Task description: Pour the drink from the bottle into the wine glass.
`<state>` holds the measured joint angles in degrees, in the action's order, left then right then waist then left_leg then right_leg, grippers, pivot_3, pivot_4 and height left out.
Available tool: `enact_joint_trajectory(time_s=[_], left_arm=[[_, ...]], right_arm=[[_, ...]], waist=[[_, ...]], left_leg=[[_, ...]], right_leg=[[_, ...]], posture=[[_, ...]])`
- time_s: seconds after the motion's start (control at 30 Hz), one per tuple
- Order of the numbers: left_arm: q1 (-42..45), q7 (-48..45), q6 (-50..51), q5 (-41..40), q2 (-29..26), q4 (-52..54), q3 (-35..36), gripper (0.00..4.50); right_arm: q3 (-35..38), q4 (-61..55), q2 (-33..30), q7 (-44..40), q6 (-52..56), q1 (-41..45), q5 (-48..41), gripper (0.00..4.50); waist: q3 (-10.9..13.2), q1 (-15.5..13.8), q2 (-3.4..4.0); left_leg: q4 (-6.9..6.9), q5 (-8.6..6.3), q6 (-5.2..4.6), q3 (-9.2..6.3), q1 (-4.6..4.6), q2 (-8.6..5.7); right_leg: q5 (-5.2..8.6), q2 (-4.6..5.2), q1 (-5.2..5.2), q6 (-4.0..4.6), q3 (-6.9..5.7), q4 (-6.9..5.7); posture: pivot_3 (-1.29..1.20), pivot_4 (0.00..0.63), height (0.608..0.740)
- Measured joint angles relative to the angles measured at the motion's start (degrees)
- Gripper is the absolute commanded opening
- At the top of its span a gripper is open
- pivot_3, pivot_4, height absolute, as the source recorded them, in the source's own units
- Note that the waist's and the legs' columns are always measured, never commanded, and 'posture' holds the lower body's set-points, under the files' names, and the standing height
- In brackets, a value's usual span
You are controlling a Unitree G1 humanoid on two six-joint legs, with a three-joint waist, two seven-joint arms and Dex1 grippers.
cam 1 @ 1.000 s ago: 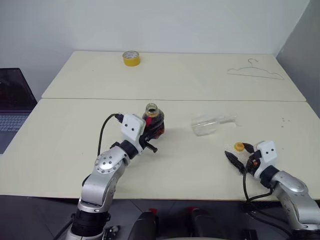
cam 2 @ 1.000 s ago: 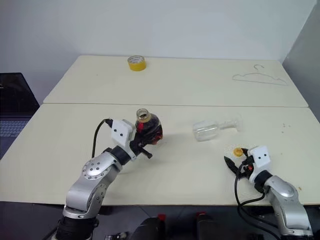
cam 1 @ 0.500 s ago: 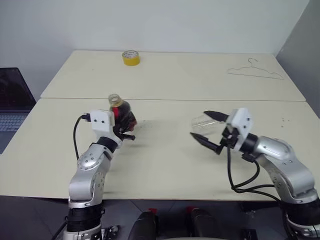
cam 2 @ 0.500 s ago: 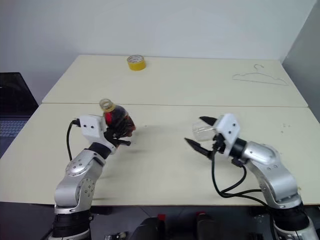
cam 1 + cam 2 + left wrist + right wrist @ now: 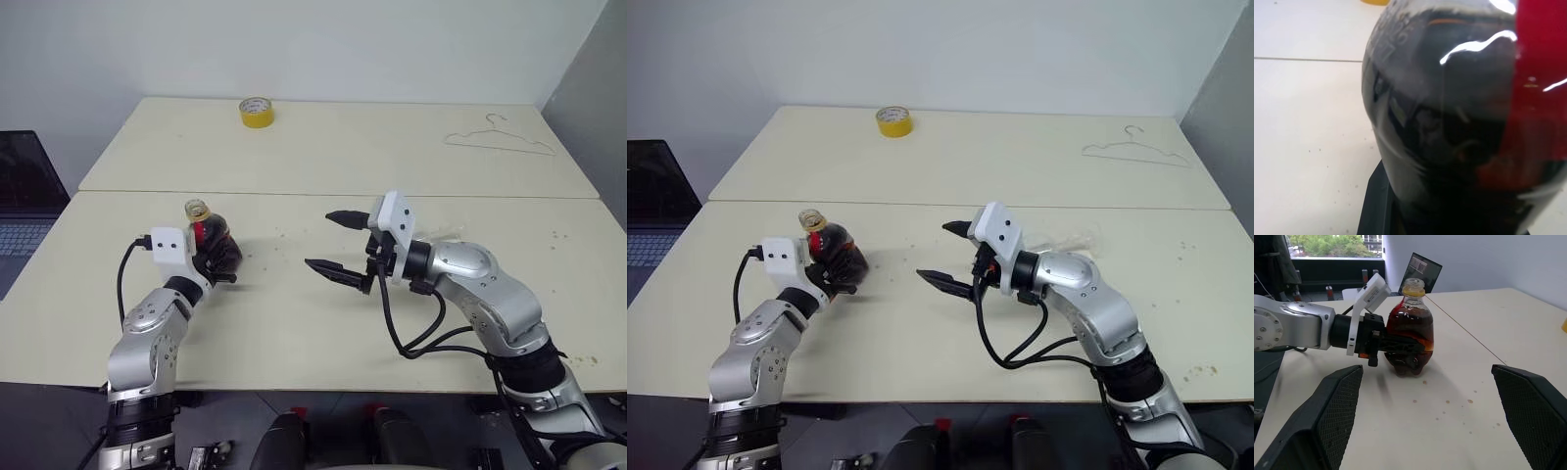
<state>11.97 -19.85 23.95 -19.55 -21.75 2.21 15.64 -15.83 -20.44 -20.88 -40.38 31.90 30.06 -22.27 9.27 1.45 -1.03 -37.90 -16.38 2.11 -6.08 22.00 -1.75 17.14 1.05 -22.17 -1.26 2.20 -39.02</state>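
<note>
red label on the bottle (image 5: 210,242), no readable text. bottle uncapped, dark drink (image 5: 1411,339) fills most of it. left gripper (image 5: 217,264) pinched tight on the bottle body, bottle upright just above the near table (image 5: 294,333), left side. right gripper (image 5: 333,242) spread wide, nothing in it, pointing left at the bottle. vs a second ago: bottle carried further left, right arm swung up from the table's right edge to centre. wine glass (image 5: 1063,241) lies on its side behind the right arm. yellow tape roll (image 5: 257,113) and wire hanger (image 5: 500,139) on the far table, laptop (image 5: 24,196) at left, white wall behind.
</note>
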Motion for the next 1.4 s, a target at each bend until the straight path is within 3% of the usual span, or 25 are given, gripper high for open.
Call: enact_joint_trajectory(time_s=[0.13,0.3,0.53,1.07,1.4], left_arm=[[0.3,-1.4,-2.7,1.1,-1.2,-2.4,-0.1,0.51],[0.5,-2.1,-4.3,1.8,-1.5,-3.3,-0.2,2.30],[-0.8,-1.4,-4.4,2.0,-0.4,-3.3,-0.2,4.39],[-3.1,0.5,-6.1,2.2,0.7,-1.4,-0.2,4.48],[-10.1,1.3,-9.7,4.4,1.9,4.4,-0.8,4.48]], right_arm=[[-0.3,0.0,0.7,0.0,0.1,0.0,0.4,4.50],[-0.3,0.0,0.9,-0.1,0.2,0.0,0.7,4.50],[-0.3,0.0,0.9,-0.3,0.5,0.0,0.7,4.50],[-1.0,-0.1,1.0,-0.9,0.5,0.0,0.7,4.50],[-1.1,-2.8,-1.1,-2.6,-0.2,-1.4,0.8,4.50]], waist=[[0.0,0.1,0.00],[0.0,0.1,0.00],[0.0,0.1,0.00],[0.0,0.1,0.00],[0.0,0.1,0.00]], left_leg=[[0.02,0.00,0.00,0.00,0.00,0.00],[0.02,0.00,-0.01,0.00,0.00,0.01],[0.02,-0.01,-0.01,-0.01,0.00,0.01],[0.02,-0.01,-0.01,0.00,0.00,0.01],[0.04,-0.11,-0.20,0.00,0.00,0.02]], right_leg=[[0.00,0.00,-0.02,0.00,0.01,0.00],[0.00,0.00,-0.03,0.00,0.01,-0.01],[0.00,0.01,-0.03,0.00,0.01,-0.01],[0.00,0.01,-0.03,0.01,0.01,-0.02],[0.00,0.01,-0.03,0.00,0.02,0.01]], posture=[[0.00,0.150,0.740],[0.00,0.150,0.740],[0.00,0.150,0.740],[0.00,0.150,0.740],[0.00,0.150,0.740]])
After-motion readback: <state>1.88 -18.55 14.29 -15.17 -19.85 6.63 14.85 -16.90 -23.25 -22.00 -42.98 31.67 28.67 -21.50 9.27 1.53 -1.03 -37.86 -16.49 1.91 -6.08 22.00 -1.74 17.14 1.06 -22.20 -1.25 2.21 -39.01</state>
